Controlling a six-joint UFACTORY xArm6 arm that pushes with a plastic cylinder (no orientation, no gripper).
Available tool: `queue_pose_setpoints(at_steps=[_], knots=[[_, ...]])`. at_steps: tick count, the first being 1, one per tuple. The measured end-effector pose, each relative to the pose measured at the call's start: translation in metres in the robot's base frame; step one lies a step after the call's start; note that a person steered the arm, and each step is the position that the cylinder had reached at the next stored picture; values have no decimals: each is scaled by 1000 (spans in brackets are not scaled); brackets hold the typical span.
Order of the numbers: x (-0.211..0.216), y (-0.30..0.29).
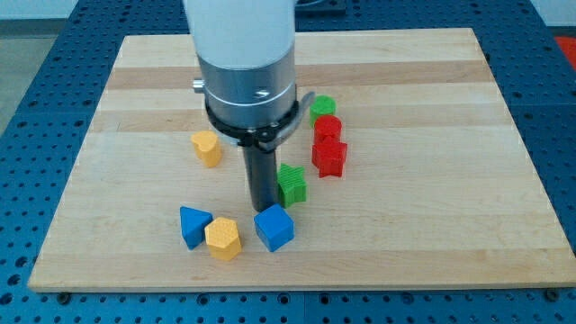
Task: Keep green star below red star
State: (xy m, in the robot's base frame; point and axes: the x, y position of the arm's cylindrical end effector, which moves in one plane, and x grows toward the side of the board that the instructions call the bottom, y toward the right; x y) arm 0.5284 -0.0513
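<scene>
The red star lies right of the board's middle. The green star lies below it and a little to the view's left. My tip stands against the green star's left side, and the rod hides part of that edge. The arm's big white and grey body covers the board's upper middle.
A green block and a red block stand in a column just above the red star. A blue cube lies right below my tip. A yellow block and a blue block lie lower left. Another yellow block lies at left.
</scene>
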Motion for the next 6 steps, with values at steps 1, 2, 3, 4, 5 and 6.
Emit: queue_pose_setpoints(at_steps=[1, 2, 3, 4, 5, 6], knots=[[0, -7], [-6, -15], [-19, -14], [-20, 10], [-20, 48], [-20, 61]])
